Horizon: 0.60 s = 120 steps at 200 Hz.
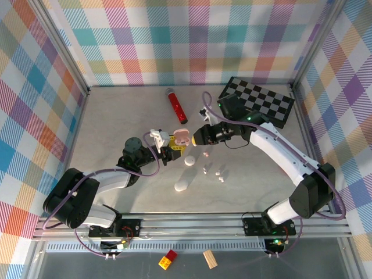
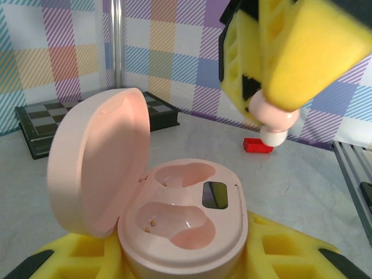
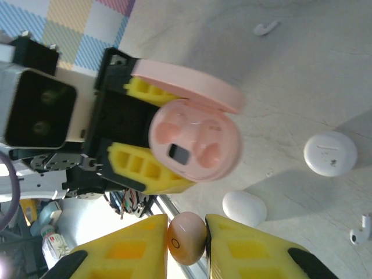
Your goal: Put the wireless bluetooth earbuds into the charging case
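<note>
A pink earbud [image 2: 273,119] is sitting clenched between the right tool's [image 3: 187,235] yellow pads, close to the open pink charging case [image 2: 183,229] without touching it. The left tool [image 1: 173,149] is grasping that case by its base, lid tilted back, near the table's [image 1: 116,116] middle. Loose white earbuds [image 1: 205,170] and two white cases [image 1: 181,185] are lying nearer the near edge.

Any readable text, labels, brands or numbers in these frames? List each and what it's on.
No text reads clearly in any view.
White round case: faint dark marks on top, too small to read.
Pink earbud in the right gripper: small ring mark, no letters.
Open pink case: dark window, no print visible.
Red tube: too small to read any label.
</note>
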### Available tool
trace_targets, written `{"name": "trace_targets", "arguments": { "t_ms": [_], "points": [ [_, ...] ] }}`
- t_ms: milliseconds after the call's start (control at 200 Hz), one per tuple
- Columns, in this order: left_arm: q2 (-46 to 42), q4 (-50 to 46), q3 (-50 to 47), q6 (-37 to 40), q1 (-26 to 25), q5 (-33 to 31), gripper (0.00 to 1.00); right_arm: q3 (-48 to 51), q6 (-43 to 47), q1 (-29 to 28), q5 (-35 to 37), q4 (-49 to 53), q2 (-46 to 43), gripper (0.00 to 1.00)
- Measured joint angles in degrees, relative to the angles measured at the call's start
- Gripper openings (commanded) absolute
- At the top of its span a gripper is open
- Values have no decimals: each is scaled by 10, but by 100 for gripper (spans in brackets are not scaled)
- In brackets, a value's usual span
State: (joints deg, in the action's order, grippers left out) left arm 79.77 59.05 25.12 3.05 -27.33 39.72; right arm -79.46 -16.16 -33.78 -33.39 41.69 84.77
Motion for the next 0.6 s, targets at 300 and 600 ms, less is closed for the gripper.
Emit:
{"name": "trace_targets", "arguments": {
  "t_ms": [300, 600],
  "points": [
    [0, 0, 0, 5, -2, 6, 28, -48, 23, -20, 11, 4, 33, 21],
    [0, 0, 0, 9, -3, 20, 27, -58, 36, -20, 24, 11, 66, 21]
  ]
}}
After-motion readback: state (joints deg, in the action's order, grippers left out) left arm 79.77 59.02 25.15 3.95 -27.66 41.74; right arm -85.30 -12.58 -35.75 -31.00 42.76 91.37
